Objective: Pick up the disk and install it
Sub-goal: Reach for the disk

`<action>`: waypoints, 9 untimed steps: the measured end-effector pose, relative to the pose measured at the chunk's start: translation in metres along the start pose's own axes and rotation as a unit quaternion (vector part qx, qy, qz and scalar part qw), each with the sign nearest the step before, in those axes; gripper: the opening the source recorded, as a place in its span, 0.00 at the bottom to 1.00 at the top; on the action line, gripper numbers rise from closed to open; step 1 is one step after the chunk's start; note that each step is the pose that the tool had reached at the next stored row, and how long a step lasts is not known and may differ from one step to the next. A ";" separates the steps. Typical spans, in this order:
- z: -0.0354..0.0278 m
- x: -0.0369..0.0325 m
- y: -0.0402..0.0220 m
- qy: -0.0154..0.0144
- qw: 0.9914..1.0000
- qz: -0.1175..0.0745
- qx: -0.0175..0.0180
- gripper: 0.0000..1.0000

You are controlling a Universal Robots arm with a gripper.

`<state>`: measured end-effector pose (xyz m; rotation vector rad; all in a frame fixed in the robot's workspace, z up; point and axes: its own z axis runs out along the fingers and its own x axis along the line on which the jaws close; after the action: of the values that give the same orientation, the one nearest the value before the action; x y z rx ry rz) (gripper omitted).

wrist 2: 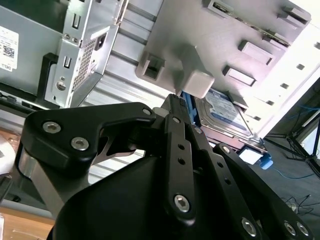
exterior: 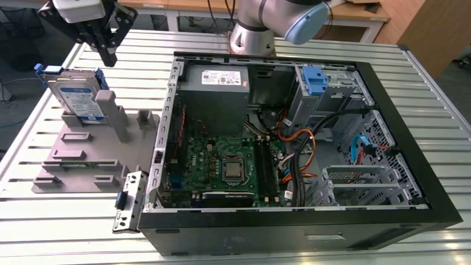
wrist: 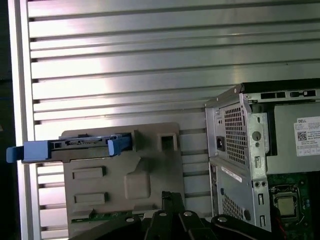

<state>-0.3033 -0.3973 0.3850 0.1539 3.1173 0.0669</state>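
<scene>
exterior view first: nearest me the open case [exterior: 294, 223] lies on its side on the slatted table [exterior: 66, 243], board facing up so the bays can be reached from above. beside it, to the exterior view's left, sits a grey jig [exterior: 81, 160]. the disk [exterior: 77, 94] stands on edge in the jig's far slot, propped upright, i'd judge, so its top edge is free for a grasp. above and just beyond it hangs the gripper [exterior: 109, 58], fingers drawn together on nothing, apart from the disk. farther off, a blue bracket [exterior: 314, 83] sits in the case's far cage.

the second wrist view looks past the closed gripper [wrist 2: 175, 100] at the disk's labelled face [wrist 2: 225, 112]. the first wrist view gives the disk [wrist: 85, 147] edge on, its blue rails reaching past the jig [wrist: 125, 175].
</scene>
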 end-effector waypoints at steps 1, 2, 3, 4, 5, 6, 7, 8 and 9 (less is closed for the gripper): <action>0.0002 0.0021 -0.0001 0.000 1.000 0.001 0.000 0.11; 0.0004 0.0042 -0.0003 0.000 1.000 0.001 0.000 0.11; 0.0006 0.0064 -0.0004 0.000 1.000 0.002 0.000 0.11; 0.0008 0.0086 -0.0006 0.000 1.000 0.002 0.000 0.11; 0.0009 0.0107 -0.0007 0.000 1.000 0.003 0.000 0.11; 0.0010 0.0127 -0.0008 0.000 1.000 0.003 0.000 0.11; 0.0011 0.0146 -0.0010 0.000 1.000 0.004 0.000 0.11; 0.0011 0.0161 -0.0011 0.000 1.000 0.004 0.000 0.11; 0.0011 0.0174 -0.0013 0.000 1.000 0.005 0.000 0.11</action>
<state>-0.3207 -0.3968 0.3836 0.1683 3.1164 0.0668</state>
